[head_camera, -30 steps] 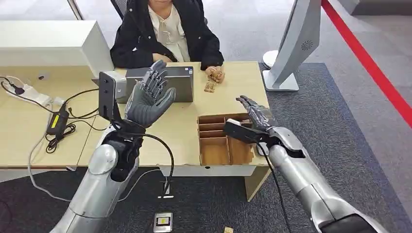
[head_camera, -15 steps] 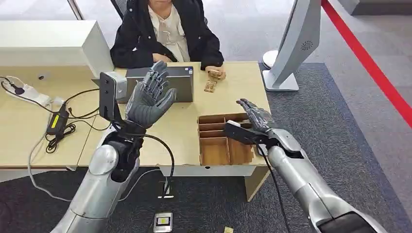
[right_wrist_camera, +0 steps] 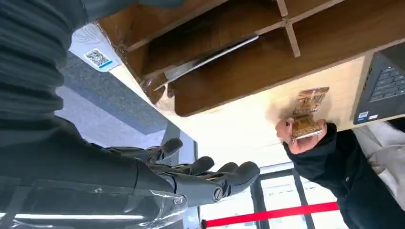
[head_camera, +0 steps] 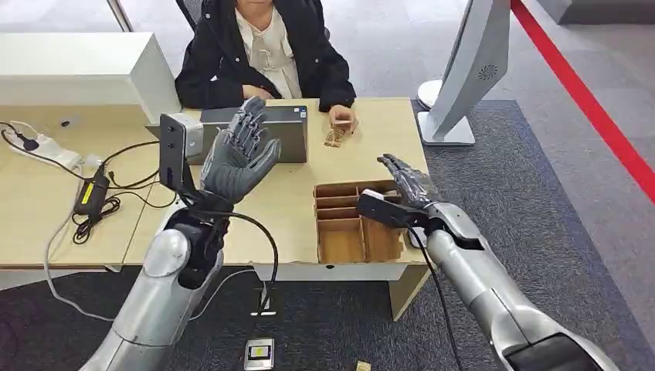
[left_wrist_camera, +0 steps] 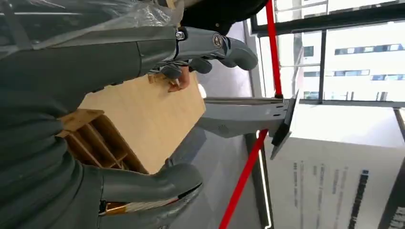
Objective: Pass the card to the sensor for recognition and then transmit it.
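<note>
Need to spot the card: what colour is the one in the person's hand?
Golden-brown patterned card, best in the right wrist view.

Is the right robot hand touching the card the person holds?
Apart. The head view shows bare desk between the right robot hand and the card.

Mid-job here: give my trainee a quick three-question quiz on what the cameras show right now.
1. True or false: the left hand holds a card.
2. Who is lifting a card? A) left hand B) right hand C) the person's hand
3. Fill in: the right hand hovers over the far right edge of the cardboard ____.

Key: 1 false, it is raised, open and empty. 2 C; a second card lies on the table beside it. 3 tray.
</note>
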Robot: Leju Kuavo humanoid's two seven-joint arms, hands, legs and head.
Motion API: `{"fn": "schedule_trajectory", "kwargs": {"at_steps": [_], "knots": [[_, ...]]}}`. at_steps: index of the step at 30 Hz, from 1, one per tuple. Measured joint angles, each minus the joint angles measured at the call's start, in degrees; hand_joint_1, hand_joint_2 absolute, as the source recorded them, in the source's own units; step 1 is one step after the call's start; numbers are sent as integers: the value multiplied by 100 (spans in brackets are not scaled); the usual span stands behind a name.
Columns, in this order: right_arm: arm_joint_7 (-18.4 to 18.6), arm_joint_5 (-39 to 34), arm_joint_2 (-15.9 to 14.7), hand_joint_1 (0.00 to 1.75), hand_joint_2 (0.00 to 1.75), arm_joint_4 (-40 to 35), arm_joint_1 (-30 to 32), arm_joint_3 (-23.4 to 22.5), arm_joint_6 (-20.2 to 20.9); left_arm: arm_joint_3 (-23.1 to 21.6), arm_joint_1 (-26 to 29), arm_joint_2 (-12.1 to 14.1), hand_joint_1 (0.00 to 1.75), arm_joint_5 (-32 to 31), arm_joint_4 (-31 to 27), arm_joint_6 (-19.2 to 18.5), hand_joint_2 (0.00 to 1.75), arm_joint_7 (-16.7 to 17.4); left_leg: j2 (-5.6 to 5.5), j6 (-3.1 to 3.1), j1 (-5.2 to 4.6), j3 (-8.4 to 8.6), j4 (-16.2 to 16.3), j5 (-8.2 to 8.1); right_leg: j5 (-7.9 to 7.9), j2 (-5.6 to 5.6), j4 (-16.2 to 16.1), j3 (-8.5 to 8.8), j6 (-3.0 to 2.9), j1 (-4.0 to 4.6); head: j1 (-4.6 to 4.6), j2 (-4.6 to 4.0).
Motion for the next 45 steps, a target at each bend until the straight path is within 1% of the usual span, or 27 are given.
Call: {"fn": "schedule_trajectory", "kwargs": {"at_steps": [14,15,16,17,18,19,20,35,37,45], "knots": [[-9,-96,-9,0,175,30,-75,0,-61,-52,-75,-59,0,20,63,20,175,-11,0,0,0,1,0,0,0,0,0,0,0,0,0,0],[-9,-103,-13,14,175,9,-77,0,-61,-55,-82,-59,0,20,76,20,175,-11,0,0,0,1,0,0,0,0,0,0,0,0,0,0],[-7,-111,-18,14,175,-7,-80,0,-61,-59,-84,-59,0,26,83,20,175,-11,0,0,0,1,0,0,0,0,0,0,0,0,0,0],[-4,-111,-20,152,175,-9,-84,0,-61,-63,-84,-59,0,35,87,20,175,-11,0,0,0,0,0,0,0,0,0,0,0,0,0,0],[0,-120,-22,169,175,-22,-83,0,-61,-70,-84,-59,0,35,87,20,175,-9,1,0,0,0,0,0,0,0,0,0,0,0,0,0],[0,-125,-24,169,175,-35,-84,0,-61,-77,-84,-59,0,35,89,20,175,-11,1,0,0,0,0,0,0,0,0,0,0,0,0,0],[0,-127,-26,175,175,-35,-89,0,-61,-81,-87,-59,0,35,96,20,175,-9,1,0,0,0,0,0,0,0,0,0,0,0,0,0],[22,-144,-28,175,175,-98,-78,0,15,-92,-96,-59,0,24,135,22,175,-11,0,0,0,0,0,0,0,0,0,0,0,0,0,0],[22,-146,-28,175,175,-101,-78,0,15,-92,-95,-59,0,9,135,72,175,-9,0,0,0,0,0,0,0,0,0,0,0,0,0,0],[0,-138,-2,175,175,-114,-71,0,-81,-87,-21,-31,0,-4,131,61,175,-9,0,0,0,0,0,0,0,0,1,1,0,0,0,0]]}}
